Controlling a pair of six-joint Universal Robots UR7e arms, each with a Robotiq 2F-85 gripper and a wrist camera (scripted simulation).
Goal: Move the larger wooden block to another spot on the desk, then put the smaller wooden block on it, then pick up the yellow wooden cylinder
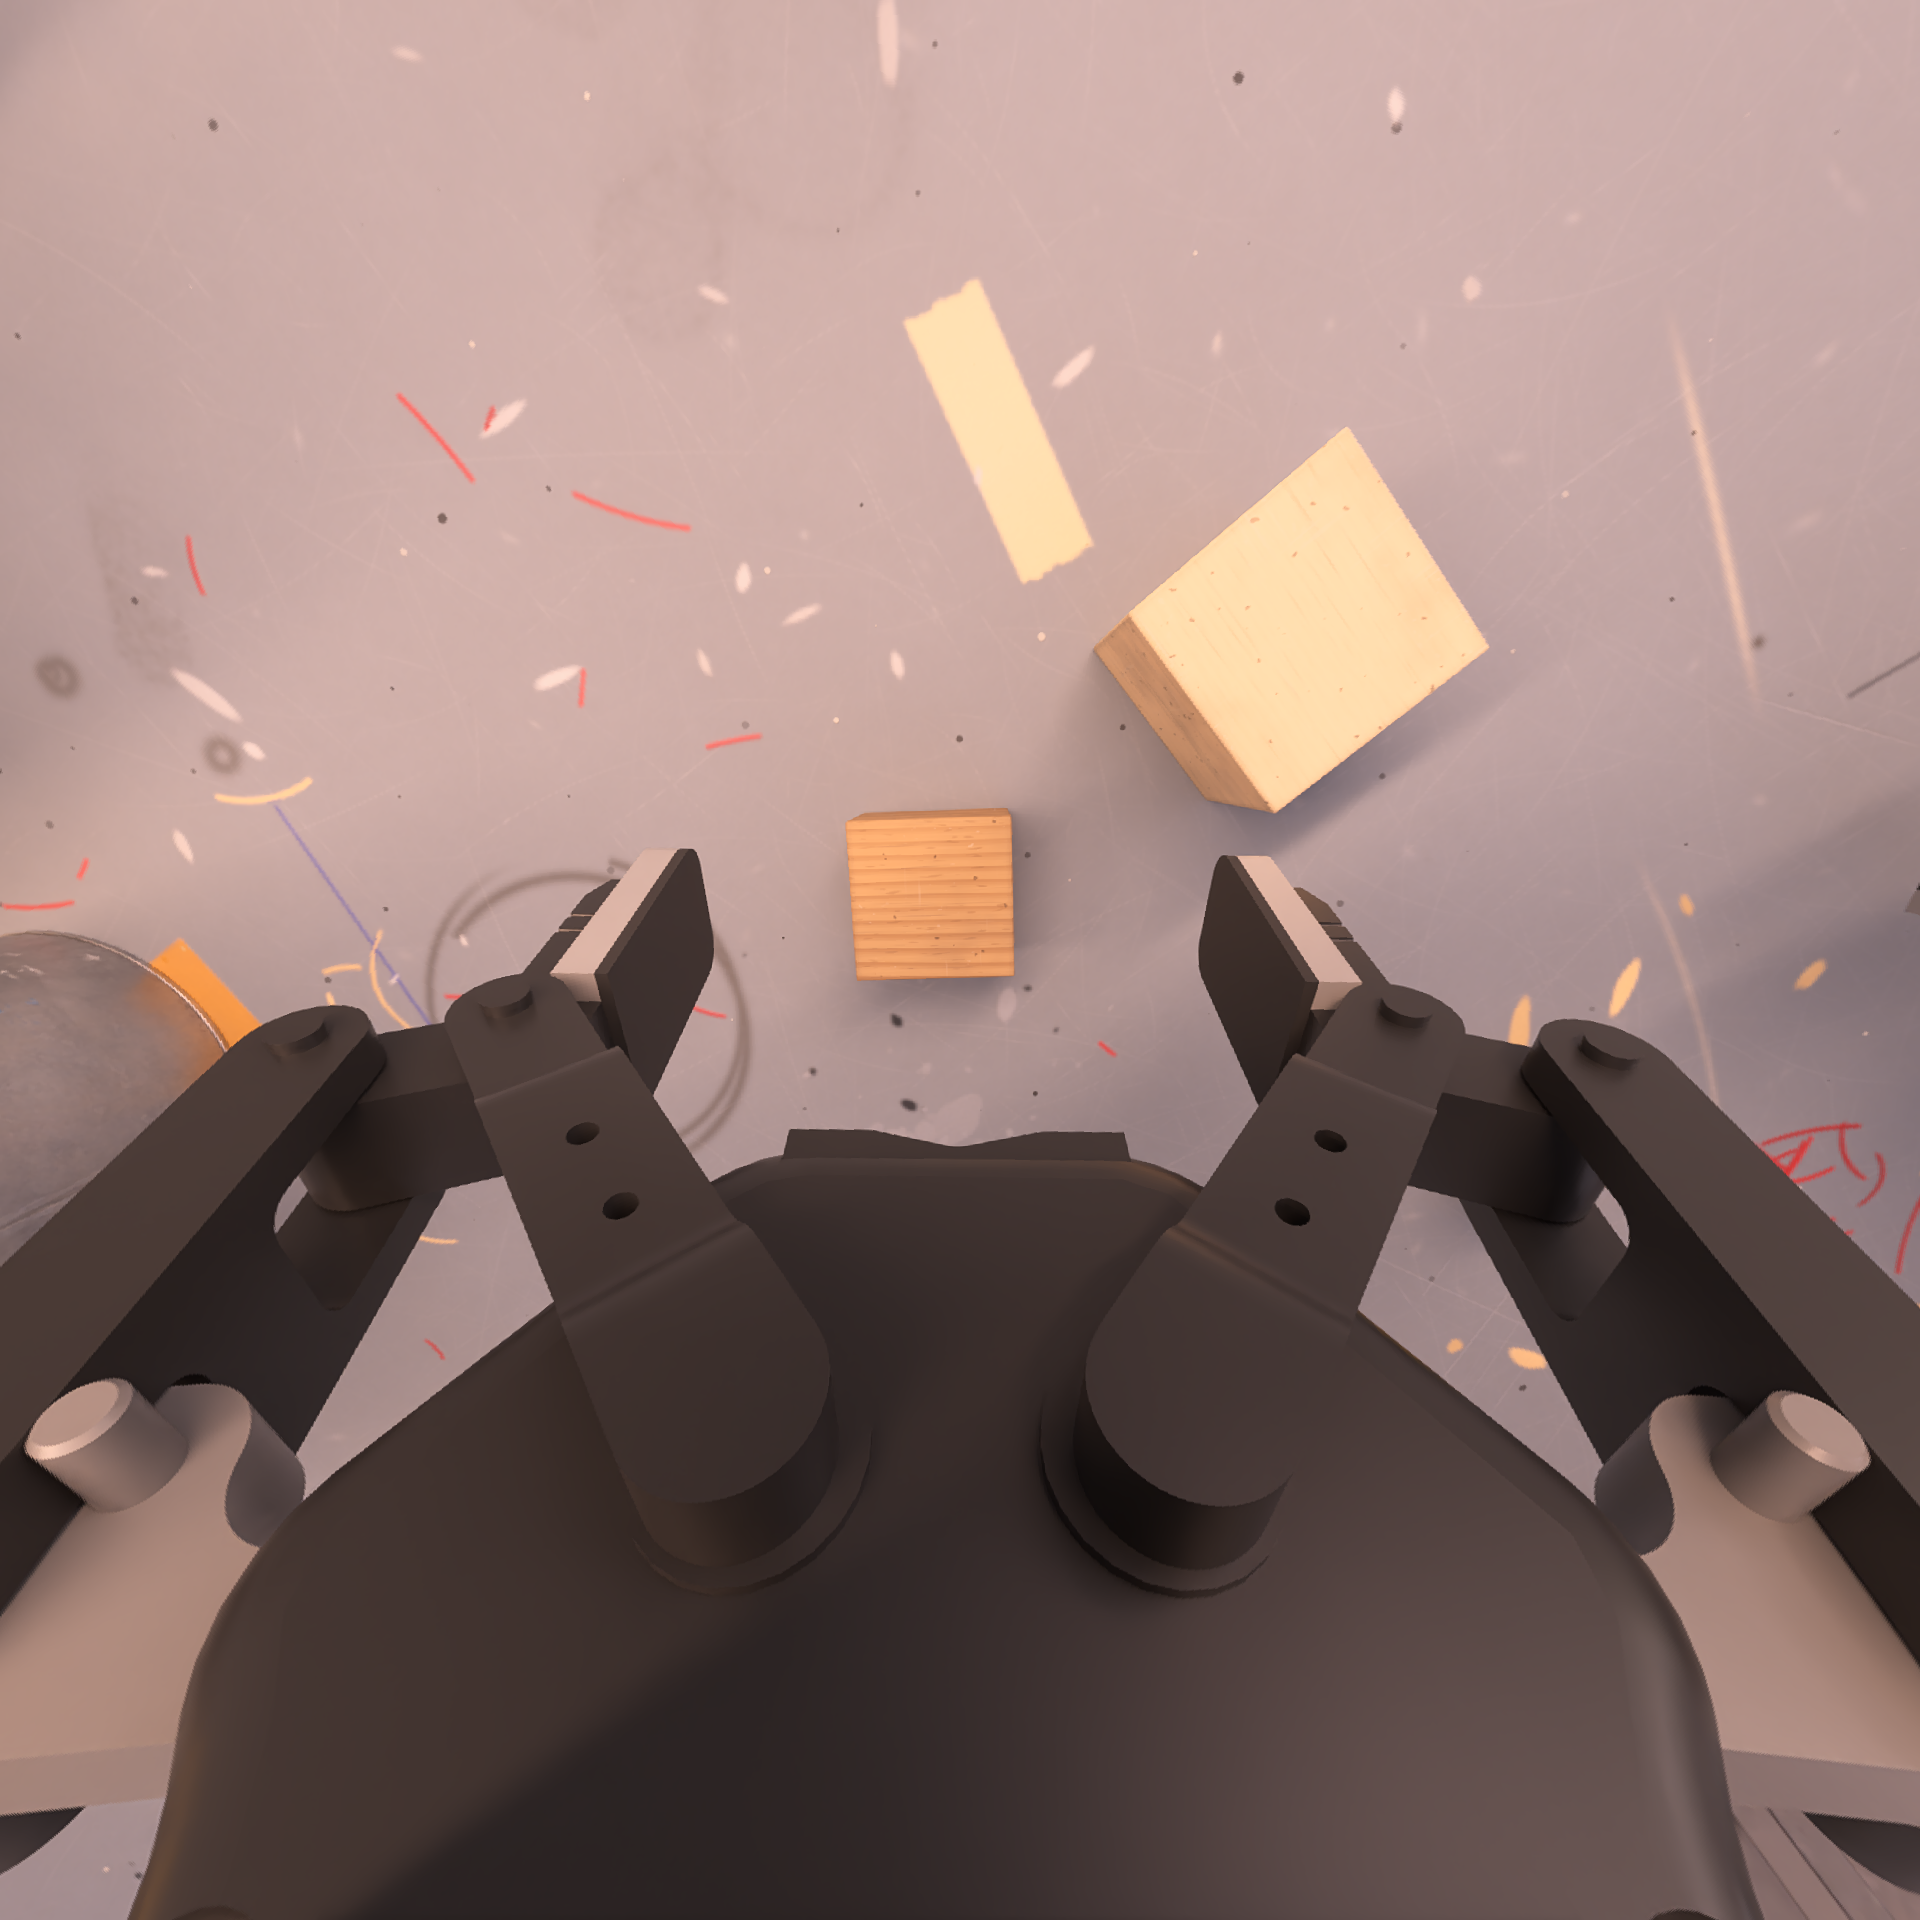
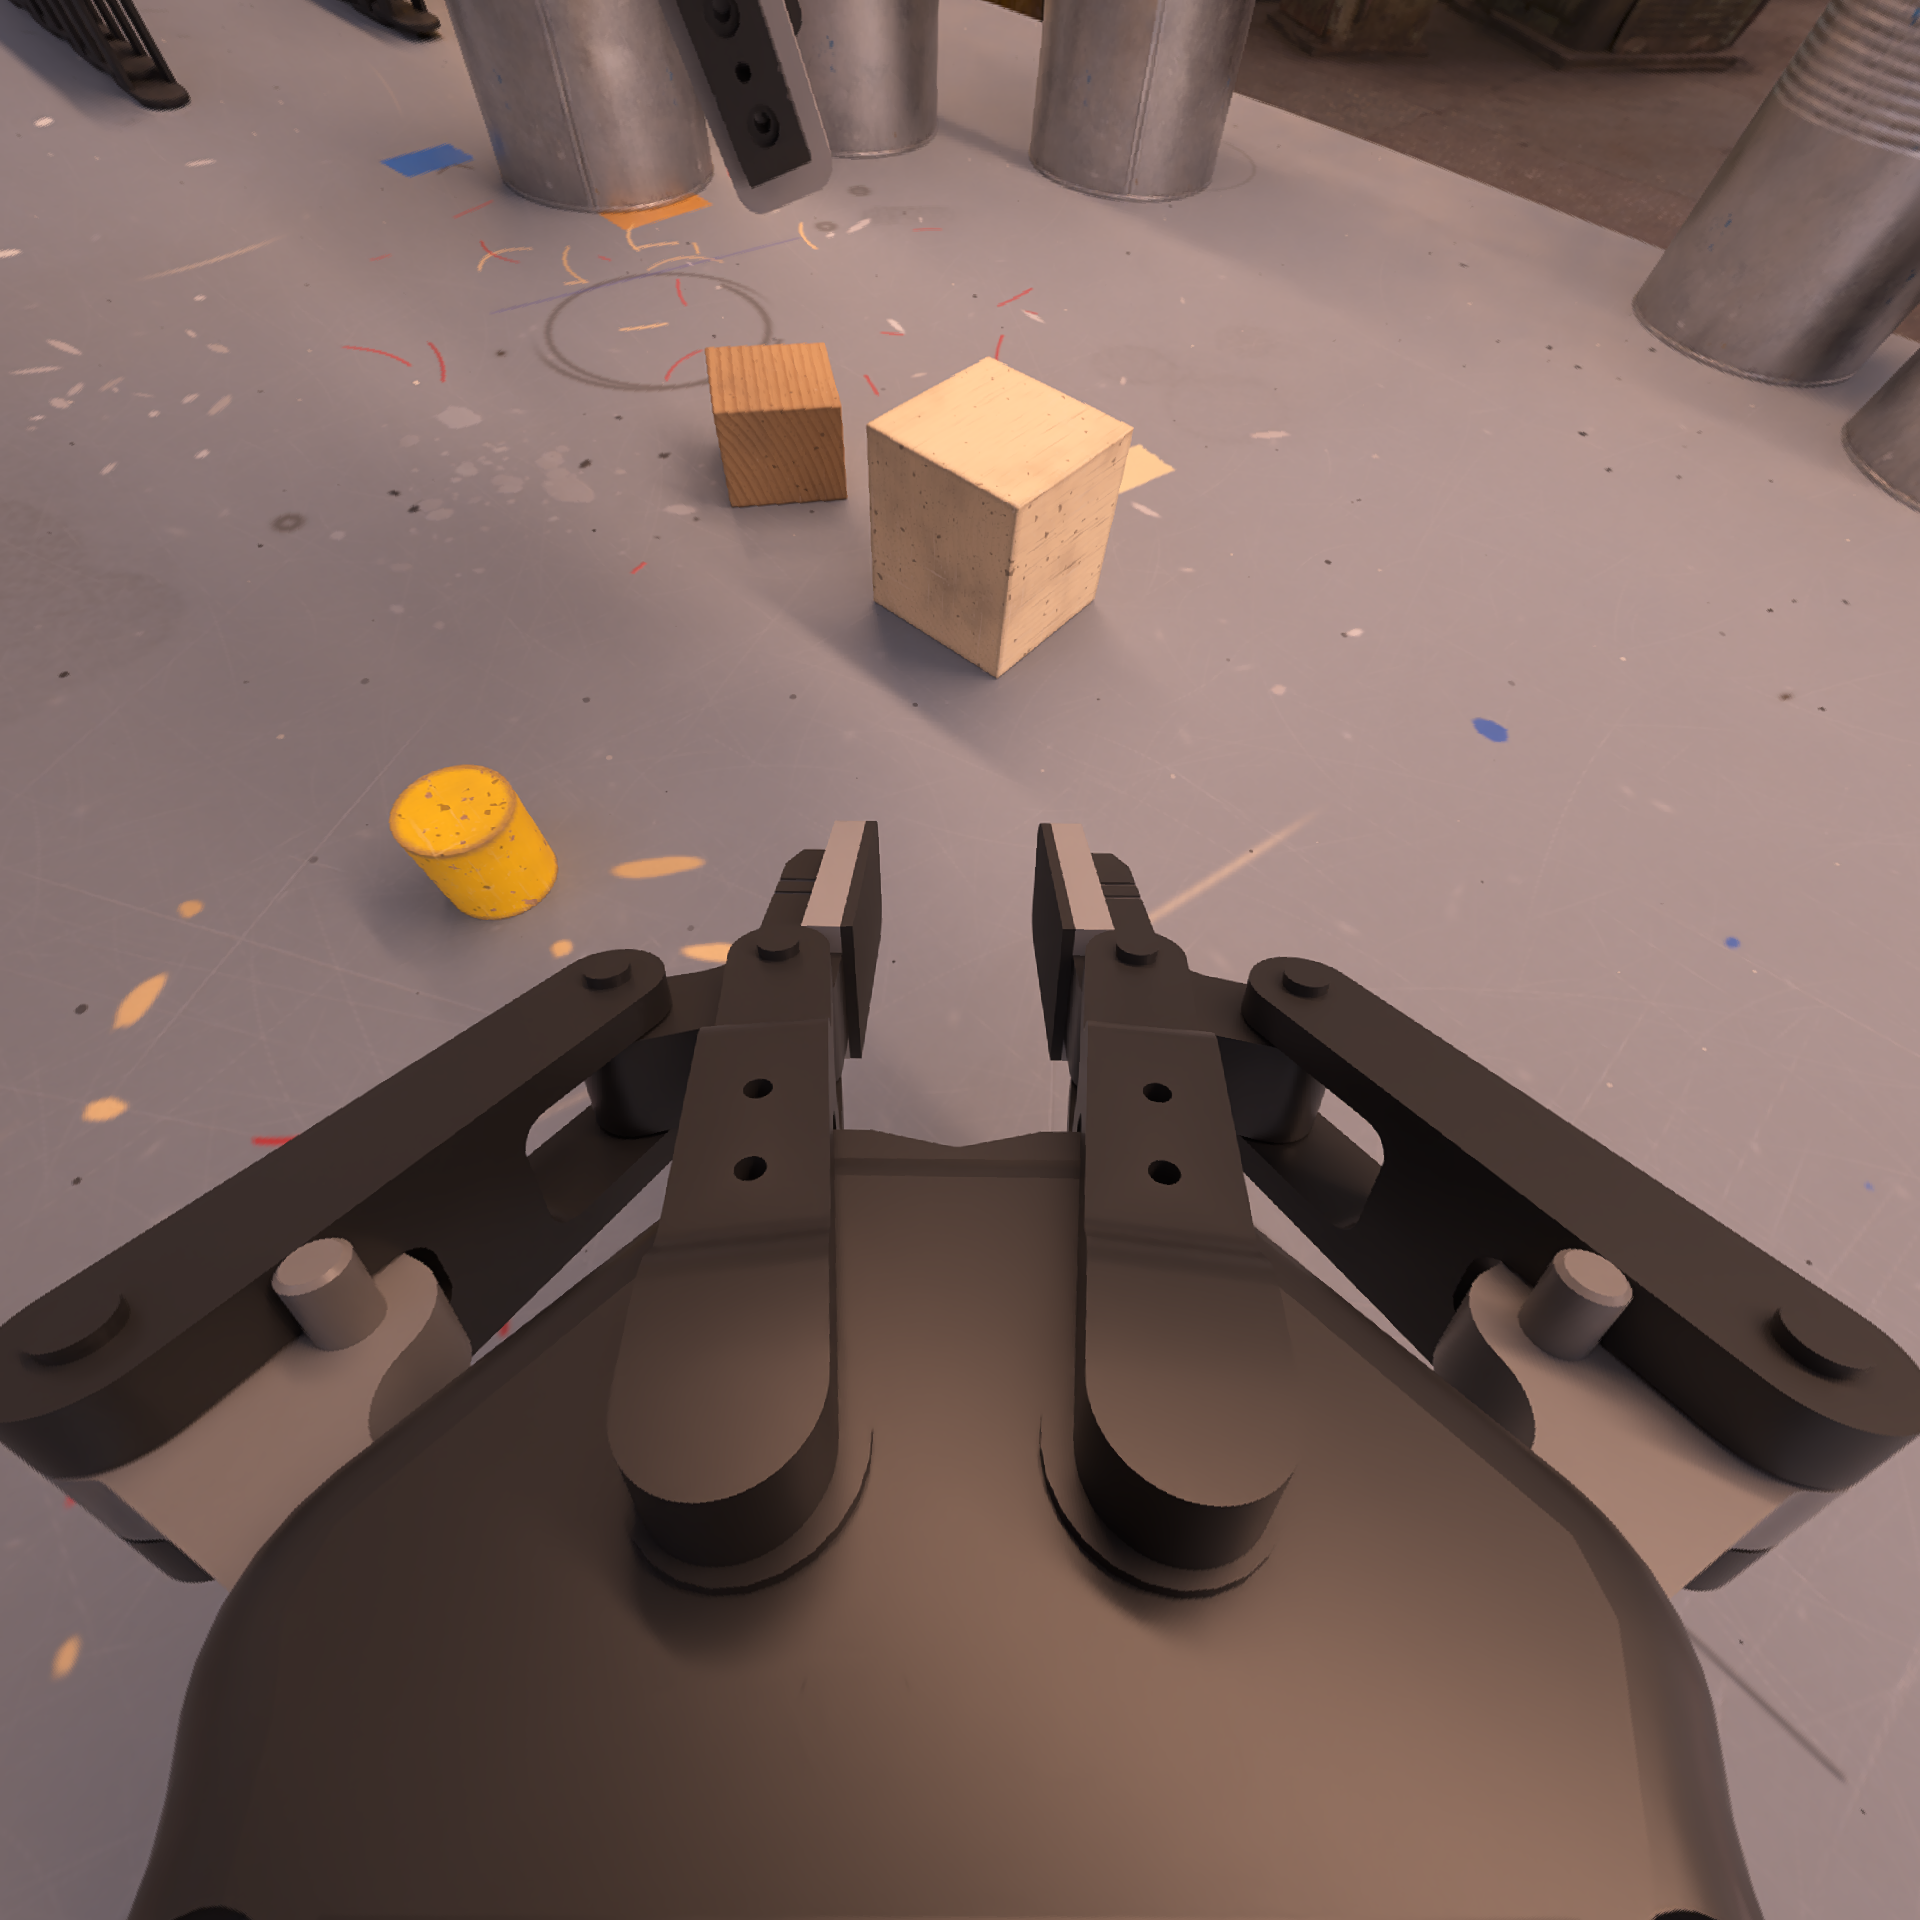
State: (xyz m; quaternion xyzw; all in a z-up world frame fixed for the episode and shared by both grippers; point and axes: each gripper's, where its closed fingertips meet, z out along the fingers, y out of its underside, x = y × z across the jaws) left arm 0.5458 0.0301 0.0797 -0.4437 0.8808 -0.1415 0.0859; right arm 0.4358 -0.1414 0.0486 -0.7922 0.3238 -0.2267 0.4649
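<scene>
The larger pale wooden block (image 1: 1299, 623) (image 2: 992, 514) stands on the grey desk. The smaller orange-brown wooden block (image 1: 930, 894) (image 2: 777, 424) sits beside it, apart from it. My left gripper (image 1: 956, 914) hangs above the smaller block, looking down, open wide and empty, with the block between the fingertips in view. The yellow wooden cylinder (image 2: 473, 842) stands on the desk, left of my right gripper (image 2: 956, 883). The right gripper is partly open and empty, low over the desk, well short of the blocks. One finger of the left gripper (image 2: 758, 104) shows at the top of the right wrist view.
Several metal cans stand along the desk's far side (image 2: 592, 104) (image 2: 1132, 94) and at the right (image 2: 1787, 229); one shows at the left edge of the left wrist view (image 1: 83, 1060). A pale tape strip (image 1: 997, 431) lies flat beyond the blocks. The desk edge runs at the upper right (image 2: 1455, 177).
</scene>
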